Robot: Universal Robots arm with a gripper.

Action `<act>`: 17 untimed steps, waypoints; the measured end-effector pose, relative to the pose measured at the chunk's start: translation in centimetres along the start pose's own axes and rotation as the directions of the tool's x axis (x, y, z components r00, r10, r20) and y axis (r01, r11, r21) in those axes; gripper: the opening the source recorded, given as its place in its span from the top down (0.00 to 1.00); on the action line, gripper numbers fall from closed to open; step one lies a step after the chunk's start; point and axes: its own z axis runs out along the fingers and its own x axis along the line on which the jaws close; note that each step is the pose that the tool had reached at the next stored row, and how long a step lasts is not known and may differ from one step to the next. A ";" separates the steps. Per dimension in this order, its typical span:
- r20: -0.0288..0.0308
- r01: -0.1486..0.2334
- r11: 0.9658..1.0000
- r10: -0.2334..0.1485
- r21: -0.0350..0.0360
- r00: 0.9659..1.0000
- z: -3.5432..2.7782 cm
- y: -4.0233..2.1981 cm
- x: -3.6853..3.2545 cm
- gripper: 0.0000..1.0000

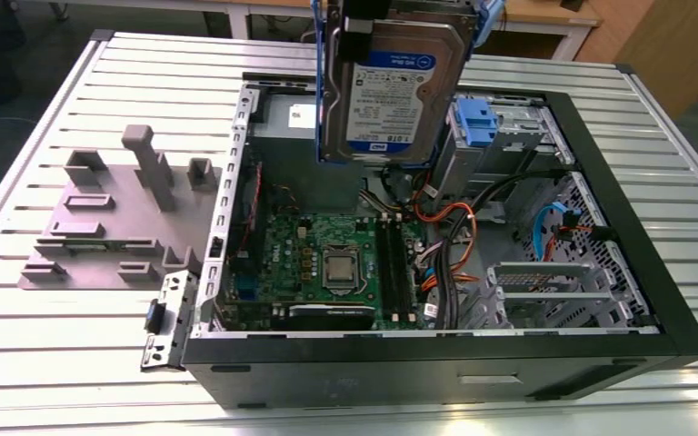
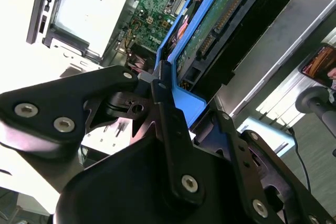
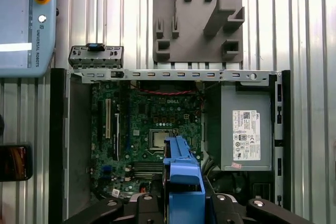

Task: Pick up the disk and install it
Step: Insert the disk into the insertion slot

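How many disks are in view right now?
1: the disk, upright in the hand above the open case. The bays could hide others.

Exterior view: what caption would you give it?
Upright, the disk hangs over the open computer case, not yet installed.

The disk (image 1: 392, 91), silver with blue rails, hangs upright above the open case (image 1: 446, 359).

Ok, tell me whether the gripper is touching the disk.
Touching. In the second wrist view the gripper clamps the blue rails of the disk, held above the computer case in the exterior view.
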 end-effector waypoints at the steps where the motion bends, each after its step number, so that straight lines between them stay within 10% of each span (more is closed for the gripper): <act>1: 0.000 0.000 1.000 0.000 0.000 1.000 0.00 -0.01 0.17 0.64; 12: -0.001 0.000 1.000 0.000 0.000 1.000 0.19 -0.10 2.55 0.64; 17: -0.001 0.000 1.000 0.000 0.000 1.000 0.43 -1.15 3.03 0.64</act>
